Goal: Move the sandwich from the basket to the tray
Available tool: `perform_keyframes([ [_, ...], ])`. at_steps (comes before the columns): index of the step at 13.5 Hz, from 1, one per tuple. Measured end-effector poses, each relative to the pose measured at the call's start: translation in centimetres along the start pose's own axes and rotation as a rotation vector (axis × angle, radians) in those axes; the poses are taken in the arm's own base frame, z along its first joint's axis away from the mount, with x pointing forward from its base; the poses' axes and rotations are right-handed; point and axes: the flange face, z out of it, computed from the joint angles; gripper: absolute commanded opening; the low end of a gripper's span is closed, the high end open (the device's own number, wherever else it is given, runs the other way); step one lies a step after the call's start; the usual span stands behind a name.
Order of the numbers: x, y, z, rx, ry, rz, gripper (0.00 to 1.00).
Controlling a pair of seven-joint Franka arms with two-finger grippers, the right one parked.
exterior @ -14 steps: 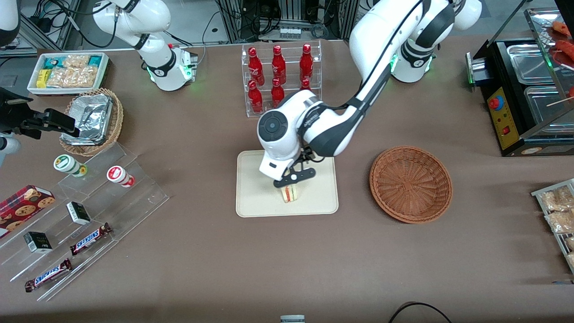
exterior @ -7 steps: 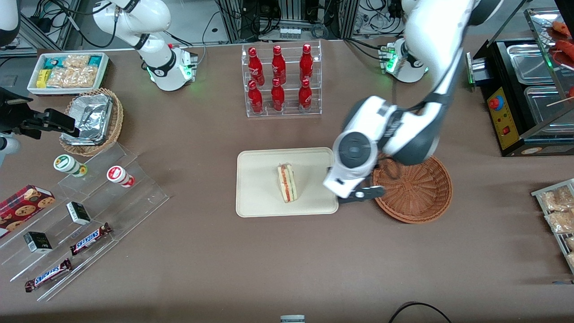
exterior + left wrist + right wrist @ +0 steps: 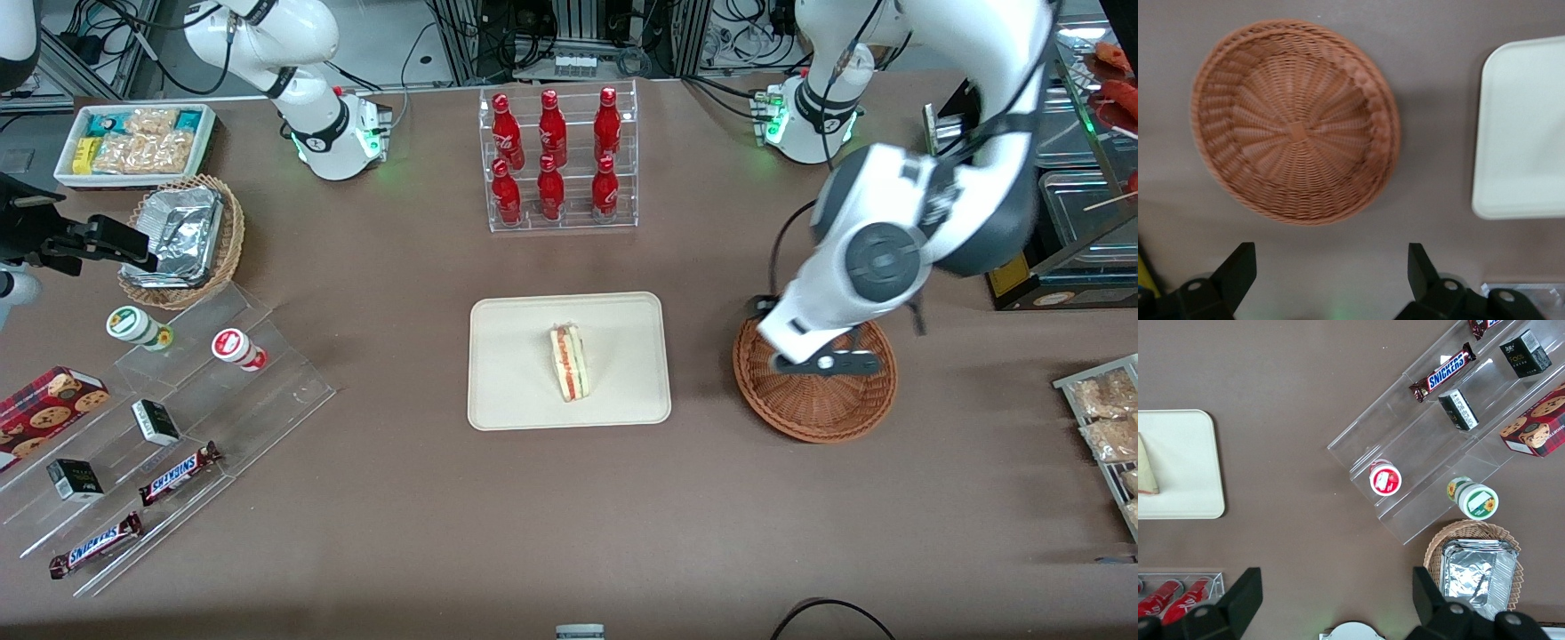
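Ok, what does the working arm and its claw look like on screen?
The left arm is glossy white with dark grey joint bands and a round grey cap; a black cable runs along it and its base glows green. The claw, above the basket, is black with open wedge-shaped fingers.

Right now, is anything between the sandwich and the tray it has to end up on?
Nothing visible; the sandwich already lies on the tray. The gripper hangs open over the empty basket, apart from both.
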Motion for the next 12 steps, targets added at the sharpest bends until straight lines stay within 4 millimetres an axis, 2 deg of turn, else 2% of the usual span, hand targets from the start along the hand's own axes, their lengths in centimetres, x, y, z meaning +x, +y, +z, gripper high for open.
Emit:
perform_keyframes([
  [3,-2.0,-6.0,-2.5,-0.041,-0.001,0.048,1.0],
  [5,-3.6,-8.9,-4.7,-0.049,0.01,0.077,1.0],
  [9,-6.8,-12.5,-9.3,-0.05,0.044,0.061,1.0],
  [12,-8.0,-13.7,-12.0,-0.052,0.073,0.043,1.0],
])
